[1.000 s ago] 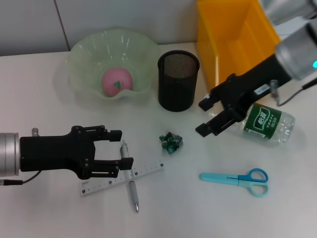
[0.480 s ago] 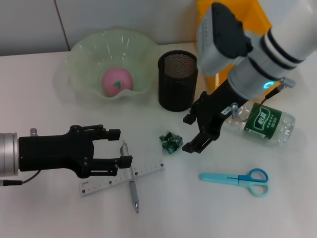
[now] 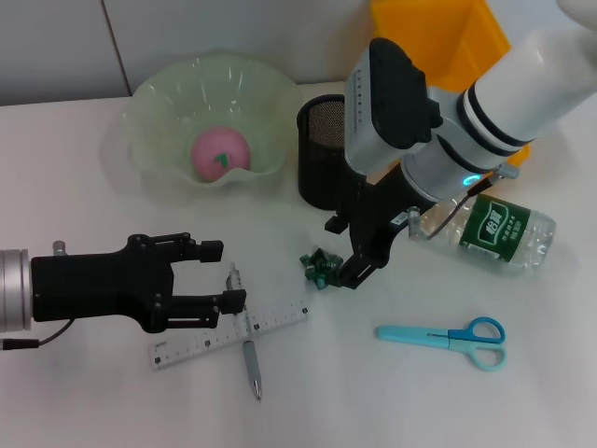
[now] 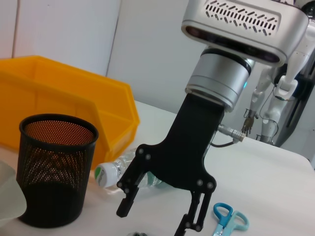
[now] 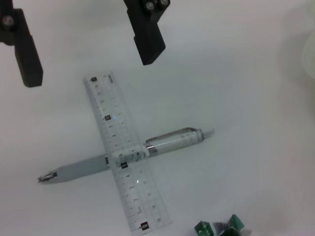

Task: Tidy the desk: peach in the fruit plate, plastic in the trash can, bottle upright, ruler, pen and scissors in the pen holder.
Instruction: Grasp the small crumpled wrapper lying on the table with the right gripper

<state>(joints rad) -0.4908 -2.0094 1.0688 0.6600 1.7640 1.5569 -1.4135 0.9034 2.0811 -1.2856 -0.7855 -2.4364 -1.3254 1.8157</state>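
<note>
The pink peach (image 3: pixel 221 154) lies in the pale green fruit plate (image 3: pixel 154 93). A crumpled green plastic (image 3: pixel 320 266) (image 5: pixel 221 227) lies in the middle of the desk. My right gripper (image 3: pixel 344 250) (image 4: pixel 155 219) hangs open just right of it, touching nothing. The bottle (image 3: pixel 499 229) (image 4: pixel 110 172) lies on its side at the right. Blue scissors (image 3: pixel 448 335) (image 4: pixel 229 219) lie flat in front of it. The clear ruler (image 3: pixel 229 333) (image 5: pixel 125 152) crosses the pen (image 3: pixel 248 350) (image 5: pixel 128 157). My left gripper (image 3: pixel 216 275) (image 5: pixel 88 49) stands open beside them. The black mesh pen holder (image 3: pixel 322 163) (image 4: pixel 54 172) is upright.
A yellow bin (image 3: pixel 438 37) (image 4: pixel 74 108) stands at the back right, partly hidden by my right arm. A white wall closes off the far side of the desk.
My right arm has swung left from over the bottle to the green plastic, its gripper still open. The left gripper has barely moved.
</note>
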